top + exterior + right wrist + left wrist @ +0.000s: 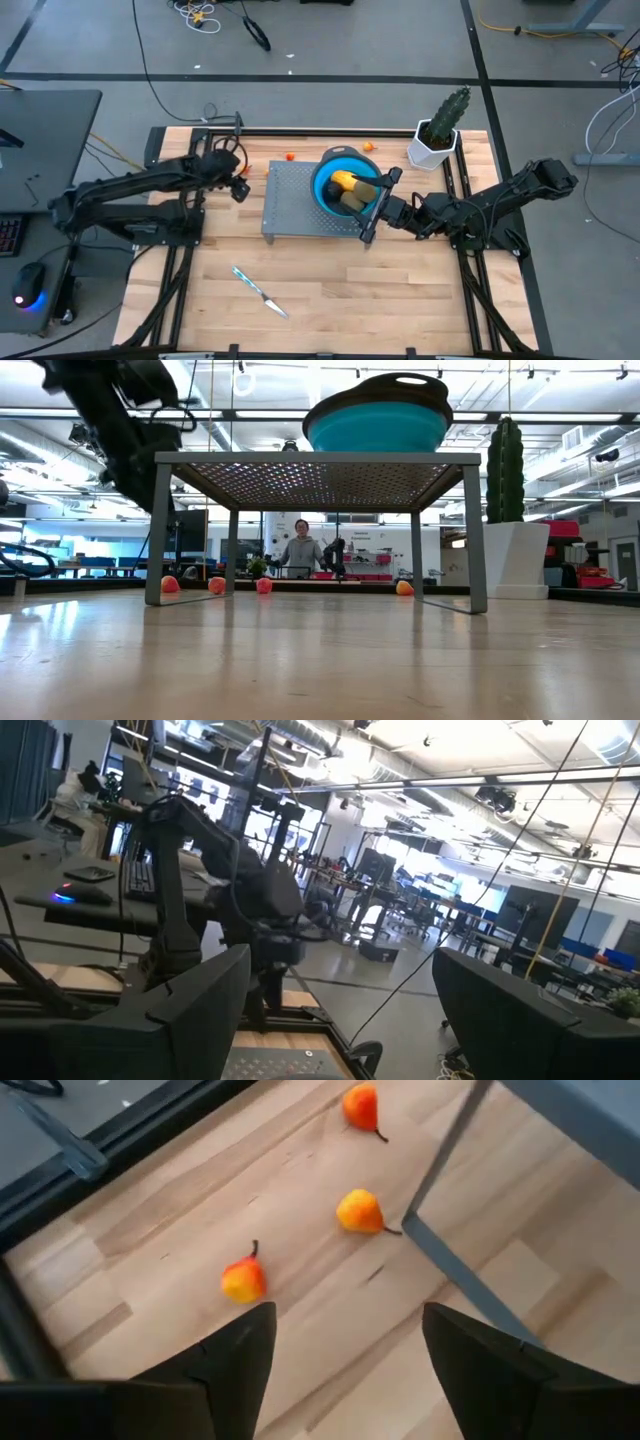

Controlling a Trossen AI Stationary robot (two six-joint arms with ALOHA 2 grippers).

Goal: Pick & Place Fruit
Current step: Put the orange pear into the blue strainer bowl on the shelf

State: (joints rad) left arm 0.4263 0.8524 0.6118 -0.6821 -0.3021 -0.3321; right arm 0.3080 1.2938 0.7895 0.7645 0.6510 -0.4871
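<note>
High view: wooden counter [330, 285] w/ a grey perforated stand [290, 205] mid-counter. Blue bowl [343, 180] sits on the stand's right part, holding a yellow-orange oval fruit [346, 181] and a darker olive-brown one [357, 199] just beside it. Right pincer [381, 203] is at the bowl's right rim, fingers spread wide on either side of the rim area; nothing clearly gripped. Left pincer [238, 172] hovers near the stand's far-left corner, close to a tiny orange piece [246, 171]. More tiny pieces at the far edge: a red-orange one [290, 156] and an orange one [368, 146]. Potted cactus [440, 130] in a white pot at the far right. Knife [258, 290] w/ light blue handle lies near the front, well apart from the rest.

Low view: stand legs and mesh top seen from below, bowl [376, 418] on top. Four small orange-red pieces on the counter under/behind the stand (one at [170, 584]). Cactus [504, 455] at right. A person [301, 550] stands in the room behind.

Left wrist view: left pincer's fingers [240, 1360] wide apart, empty, above the counter; three small orange pear-shaped pieces ahead, the middle one next to a stand leg [470, 1280].

Right wrist view: right pincer's fingers [190, 1010] wide apart, holding nothing; left arm [215, 870] and the room beyond.
</note>
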